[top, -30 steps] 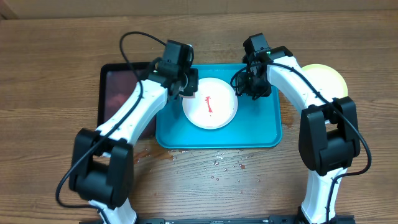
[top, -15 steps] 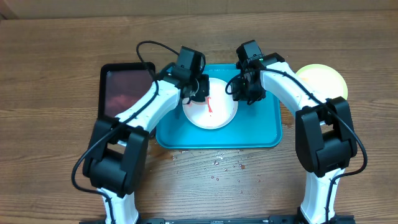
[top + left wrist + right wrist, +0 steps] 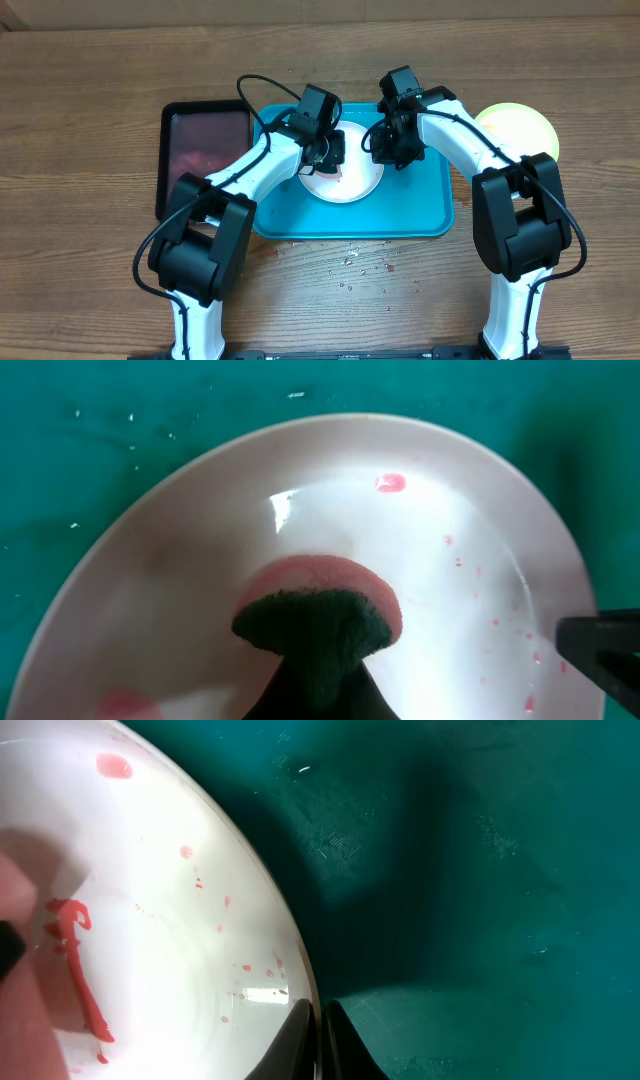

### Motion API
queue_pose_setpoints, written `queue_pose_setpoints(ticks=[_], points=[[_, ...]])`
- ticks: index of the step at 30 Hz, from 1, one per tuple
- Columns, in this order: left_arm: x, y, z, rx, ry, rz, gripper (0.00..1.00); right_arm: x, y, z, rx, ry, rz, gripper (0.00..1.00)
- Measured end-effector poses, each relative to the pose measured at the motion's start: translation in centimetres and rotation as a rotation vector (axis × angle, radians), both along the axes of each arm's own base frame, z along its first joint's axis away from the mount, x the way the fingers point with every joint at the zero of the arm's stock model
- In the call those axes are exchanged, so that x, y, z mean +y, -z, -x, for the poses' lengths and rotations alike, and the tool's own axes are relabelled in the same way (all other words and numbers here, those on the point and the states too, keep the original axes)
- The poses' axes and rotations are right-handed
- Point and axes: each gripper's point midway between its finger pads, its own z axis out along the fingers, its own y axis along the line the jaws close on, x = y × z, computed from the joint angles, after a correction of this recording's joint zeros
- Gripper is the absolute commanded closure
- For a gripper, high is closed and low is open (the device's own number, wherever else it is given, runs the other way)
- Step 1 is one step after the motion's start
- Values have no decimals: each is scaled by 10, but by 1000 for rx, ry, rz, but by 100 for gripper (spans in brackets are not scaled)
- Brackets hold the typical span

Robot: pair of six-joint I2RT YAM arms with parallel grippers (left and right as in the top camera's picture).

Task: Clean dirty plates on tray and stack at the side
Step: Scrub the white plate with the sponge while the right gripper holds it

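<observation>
The plate [image 3: 352, 186] sits mid-tray [image 3: 420, 215], toward the far side. The left end effector [image 3: 330, 153] pinches a sponge [image 3: 320, 622] pressed onto the plate. The right end effector [image 3: 318, 1012] is clamped on the plate's right rim.

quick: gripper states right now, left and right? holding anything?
left gripper: shut on the sponge, which is pressed on the white plate.
right gripper: shut, pinching the white plate at its rim.
</observation>
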Motion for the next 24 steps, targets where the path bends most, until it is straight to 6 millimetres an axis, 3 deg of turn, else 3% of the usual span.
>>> queue_pose_setpoints(ticks=[13,24], points=[[-3,4,-6,1,-59,35,96,19,-2,-6,-13,-16,-107,96],[-4,10,-8,6,-63,32,96,24,-2,-4,-3,-21,-128,96]])
